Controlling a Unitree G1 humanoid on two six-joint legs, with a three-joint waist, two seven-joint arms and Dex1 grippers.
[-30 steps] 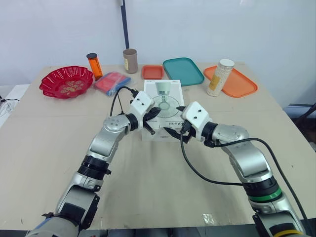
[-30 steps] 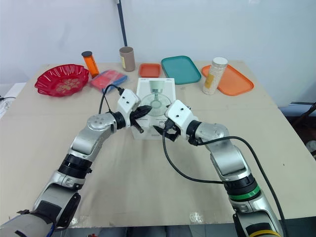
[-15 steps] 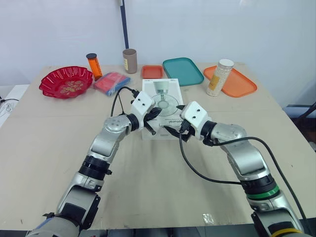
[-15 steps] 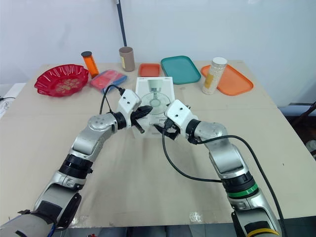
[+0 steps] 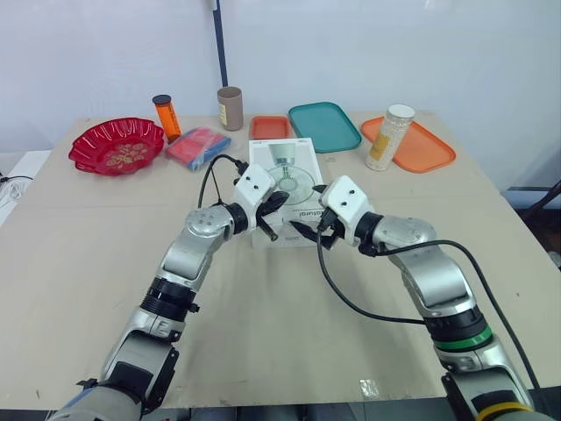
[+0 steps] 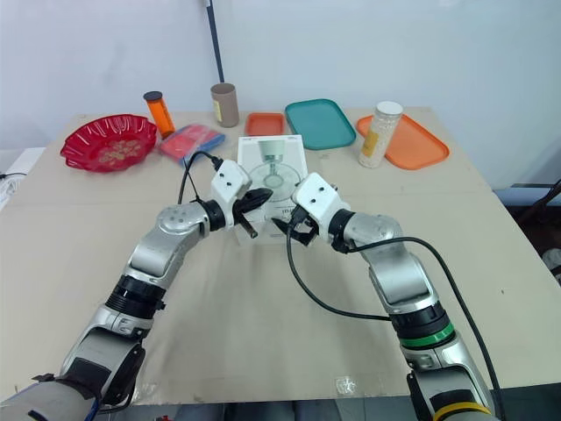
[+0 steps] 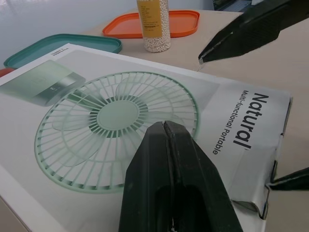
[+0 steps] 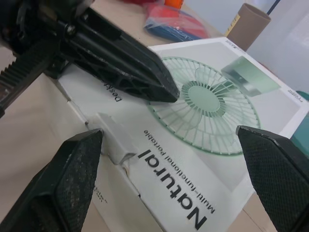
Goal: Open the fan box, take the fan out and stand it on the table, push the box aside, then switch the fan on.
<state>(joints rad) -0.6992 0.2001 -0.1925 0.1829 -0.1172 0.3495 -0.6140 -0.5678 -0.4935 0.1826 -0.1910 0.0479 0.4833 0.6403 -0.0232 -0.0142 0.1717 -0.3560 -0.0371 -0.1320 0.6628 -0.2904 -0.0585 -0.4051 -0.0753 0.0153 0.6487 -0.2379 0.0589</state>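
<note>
Tan table (image 5: 70,263) spread wide under both arms, bare on the near side of the grippers and out to either flank. Far outward of the left gripper (image 5: 272,213) sat a red bowl (image 5: 117,146), well apart. That gripper's fingers were pressed together, tips over the fan print on the box (image 5: 289,167); whether they touched the lid I could not tell. The box lay flat and closed, right beneath both grippers. The right gripper (image 5: 309,211) had its fingers spread wide, straddling the box's near end, one finger (image 8: 72,164) just beside the small flap (image 8: 115,142)

Risk, as I judged it: if the left tips bore down while the right pried, the lid would be pinned and the flap could tear. The box looked light, so a sideways pry might skid it forward, beyond the fingertips, toward the teal tray (image 5: 325,125) lying near its far end. Beyond and outward of the right gripper stood a jar (image 5: 391,138) by an orange tray (image 5: 421,145), easy to topple. Free room for shoving the box lay outward of either gripper, not ahead
</note>
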